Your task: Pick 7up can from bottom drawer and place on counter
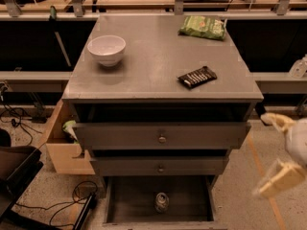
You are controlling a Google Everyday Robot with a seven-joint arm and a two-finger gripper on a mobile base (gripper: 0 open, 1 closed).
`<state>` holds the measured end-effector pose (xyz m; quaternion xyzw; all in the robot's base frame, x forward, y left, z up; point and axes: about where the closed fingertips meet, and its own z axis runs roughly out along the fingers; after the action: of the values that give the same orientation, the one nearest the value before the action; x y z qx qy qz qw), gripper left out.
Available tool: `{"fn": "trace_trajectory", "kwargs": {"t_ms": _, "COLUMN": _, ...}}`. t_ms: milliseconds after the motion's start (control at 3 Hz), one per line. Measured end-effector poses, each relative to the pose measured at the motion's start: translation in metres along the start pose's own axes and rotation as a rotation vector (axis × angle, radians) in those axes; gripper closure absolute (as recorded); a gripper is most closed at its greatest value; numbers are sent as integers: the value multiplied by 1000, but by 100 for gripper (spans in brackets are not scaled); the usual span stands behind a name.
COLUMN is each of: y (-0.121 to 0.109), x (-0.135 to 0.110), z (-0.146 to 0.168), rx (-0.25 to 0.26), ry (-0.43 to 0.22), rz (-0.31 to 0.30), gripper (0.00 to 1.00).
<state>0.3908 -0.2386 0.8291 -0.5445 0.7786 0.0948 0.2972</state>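
Observation:
The 7up can (161, 201) stands upright on the dark floor of the bottom drawer (129, 200), which is pulled out at the foot of the cabinet. Its silver top faces up. The counter (158, 56) is the grey cabinet top above. My gripper (278, 150) is at the right edge of the view, beside the cabinet at the height of the middle drawers. It is to the right of and above the can, well apart from it. Its two cream fingers (282, 177) stand apart with nothing between them.
On the counter are a white bowl (106, 49) at back left, a green snack bag (203, 28) at back right and a dark snack bar (197, 76) at front right. Two upper drawers with round knobs (162, 139) are slightly open. A wooden box (62, 150) and cables lie at left.

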Motion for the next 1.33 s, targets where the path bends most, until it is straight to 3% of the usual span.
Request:
{"fn": "trace_trajectory", "kwargs": {"t_ms": 333, "y": 23, "x": 54, "z": 44, "rx": -63, "ry": -190, "rz": 83, "gripper": 0}}
{"fn": "trace_trajectory", "kwargs": {"t_ms": 667, "y": 45, "x": 95, "z": 88, "rx": -176, "ry": -299, "rz": -4, "gripper": 0}}
{"fn": "trace_trajectory", "kwargs": {"t_ms": 1000, "y": 59, "x": 134, "z": 136, "rx": -279, "ry": -370, "rz": -166, "gripper": 0}}
{"fn": "trace_trajectory", "kwargs": {"t_ms": 1333, "y": 66, "x": 142, "z": 149, "rx": -286, "ry": -402, "rz": -238, "gripper": 0}}
